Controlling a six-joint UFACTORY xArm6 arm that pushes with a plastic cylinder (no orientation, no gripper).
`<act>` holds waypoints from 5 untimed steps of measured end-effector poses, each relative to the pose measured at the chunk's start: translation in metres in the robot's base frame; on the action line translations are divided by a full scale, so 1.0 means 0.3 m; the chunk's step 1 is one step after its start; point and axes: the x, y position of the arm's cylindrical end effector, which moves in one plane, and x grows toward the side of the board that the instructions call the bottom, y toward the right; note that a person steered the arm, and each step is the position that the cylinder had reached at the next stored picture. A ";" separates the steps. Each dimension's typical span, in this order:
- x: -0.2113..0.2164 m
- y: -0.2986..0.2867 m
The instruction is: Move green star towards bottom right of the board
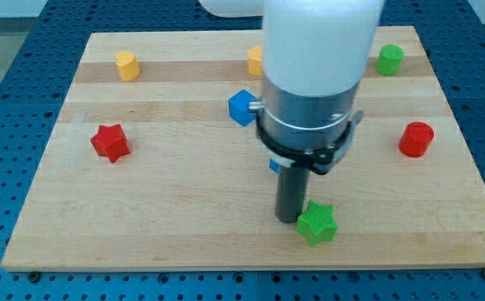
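Resting near the bottom edge of the surface, a little toward the view's right of its middle, the green star lies just beside the rod's lower end. The tip sits at the star's left flank, on the side toward the view's left and very slightly above it; the two look to be touching or all but touching, though the rod's shadow makes the exact contact hard to tell.

That relation is what the coming move turns on. The bottom right corner lies off to the view's right of the star and only a little lower, so the tip stands on roughly the correct side to drive it there. A push toward the view's right, angled a touch downward, would probably carry it along the bottom edge. As the star's points give an uneven face, it may rotate or slip off the rod if the push is off-centre.

The end effector is a plain rod with nothing that opens or closes; it grips nothing and can only press sideways against the block. The path to that corner appears free of other blocks.
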 end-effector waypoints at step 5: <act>0.052 0.043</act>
